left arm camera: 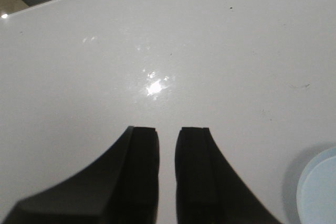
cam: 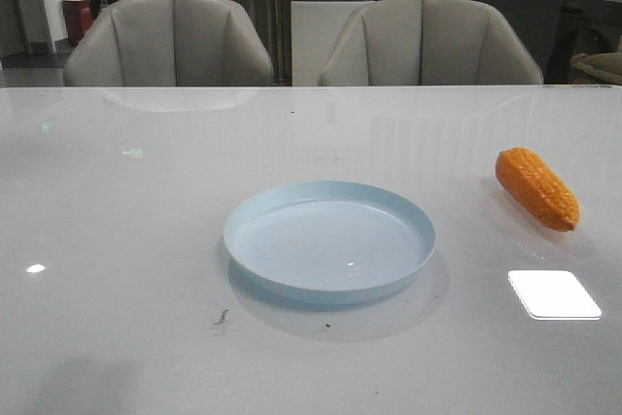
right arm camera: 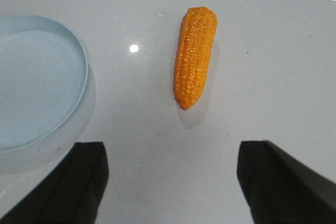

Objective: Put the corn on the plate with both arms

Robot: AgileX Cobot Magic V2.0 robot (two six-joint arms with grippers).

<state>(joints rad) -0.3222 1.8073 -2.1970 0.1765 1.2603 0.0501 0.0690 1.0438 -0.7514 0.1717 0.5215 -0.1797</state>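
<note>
On the white table (cam: 117, 240), the pale blue plate (cam: 328, 240) sits near the middle, round and shallow with a low raised rim, nothing in it. To its right, well apart, lies the corn (cam: 536, 189): a glossy orange cob with bumpy kernel rows, tapered at one end, lying flat. The left fingers (left arm camera: 167, 156) stand narrow over bare table, holding nothing. The right fingers (right arm camera: 170, 177) are spread wide, the corn's tapered tip pointing toward the gap between them.
</note>
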